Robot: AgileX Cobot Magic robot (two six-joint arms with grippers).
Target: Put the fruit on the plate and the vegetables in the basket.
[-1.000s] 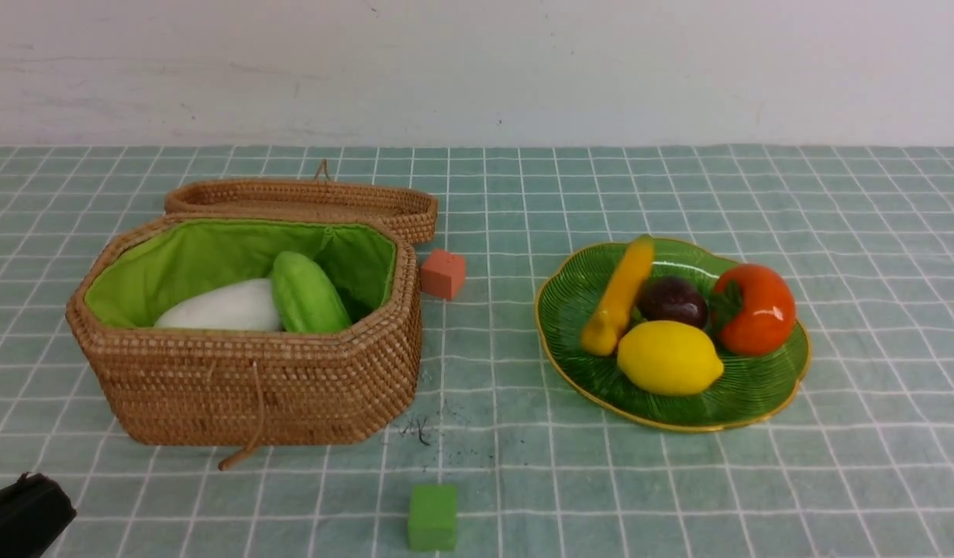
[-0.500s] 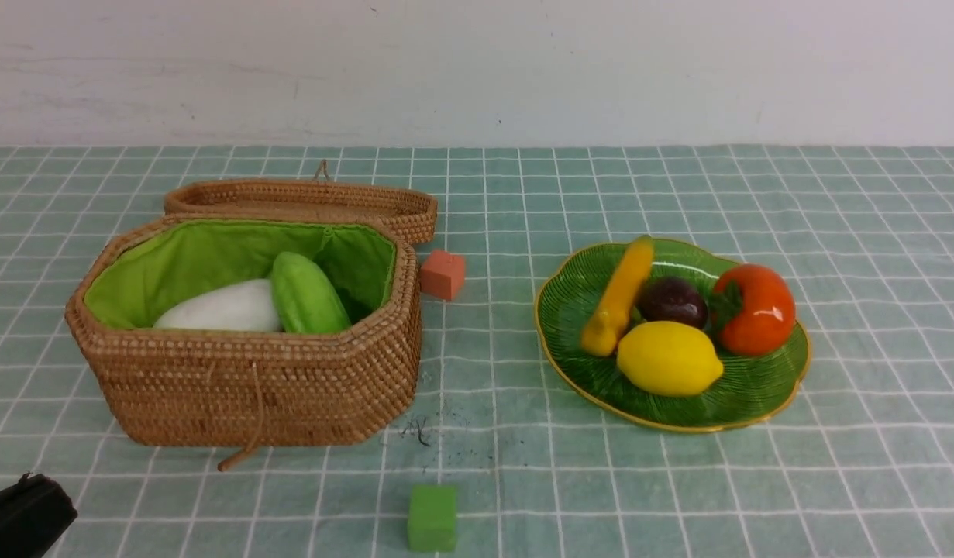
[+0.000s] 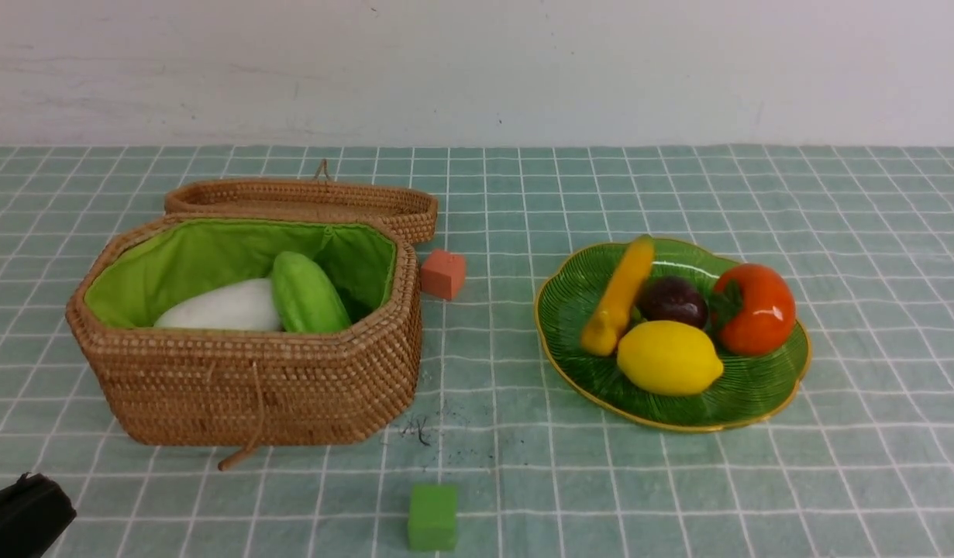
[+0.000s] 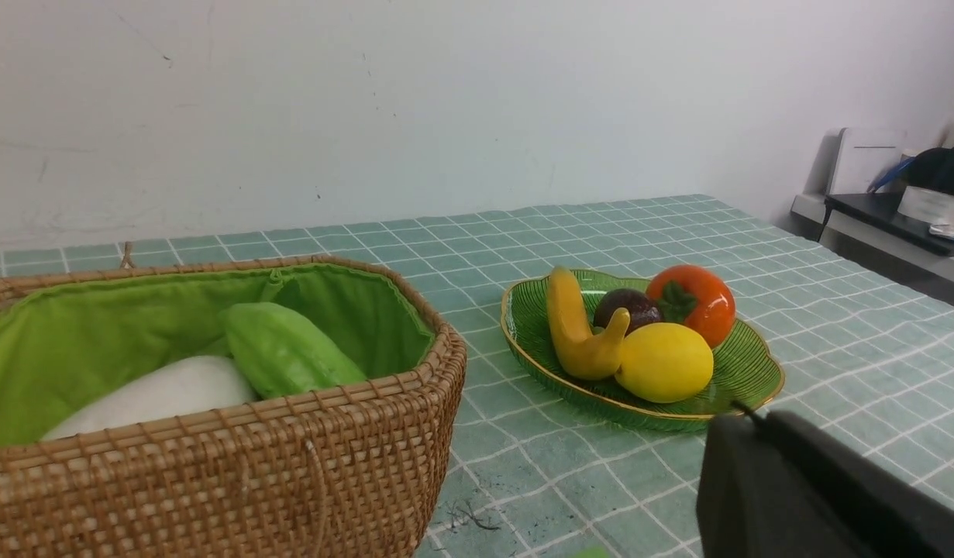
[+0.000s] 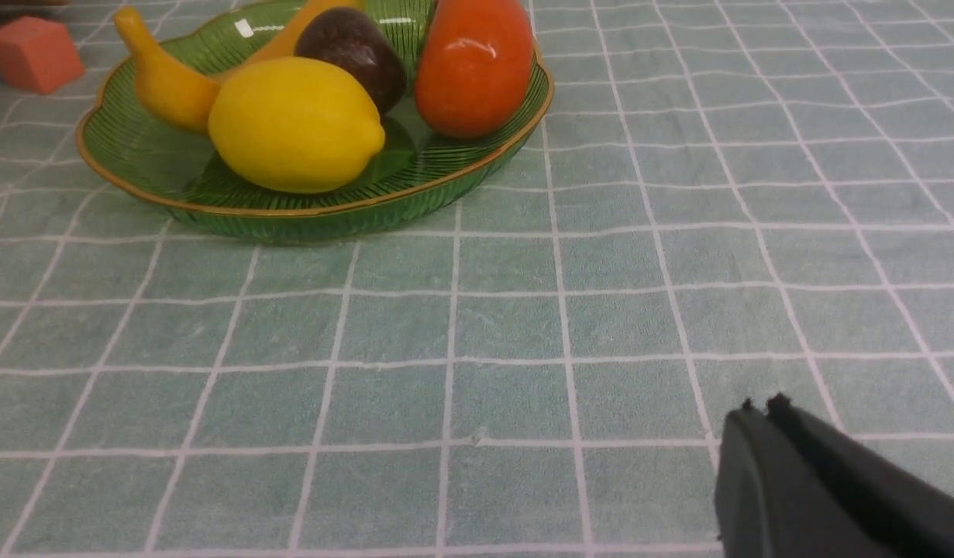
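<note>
Left hand (image 3: 19, 511) is held high above the near left corner of the counter (image 3: 523, 480), only a black tip showing in the front view; in its own wrist view the fingers are pressed together, holding nothing. Right hand (image 5: 759, 411) is outside the front view; its wrist view shows both fingers pressed together over bare cloth, near side of the plate, holding nothing.

Left to right: basket (image 3: 244, 387), lid (image 3: 302, 200) folded back flat behind it, green lining exposed. Inside, white radish (image 3: 225, 308) lying beside the light green gourd (image 3: 308, 297), touching. Other vegetables not visible. Orange-red cube (image 3: 443, 273) just beside the basket's far right corner. Green cube (image 3: 432, 517) alone near the front edge. Plate (image 3: 748, 395) right of centre, carrying banana (image 3: 620, 297), mangosteen (image 3: 673, 301), lemon (image 3: 669, 358) and persimmon (image 3: 755, 308), packed close together.

Open cloth between basket and plate, and wide open squares right of the plate and along the far wall. No writing or labels readable anywhere.
</note>
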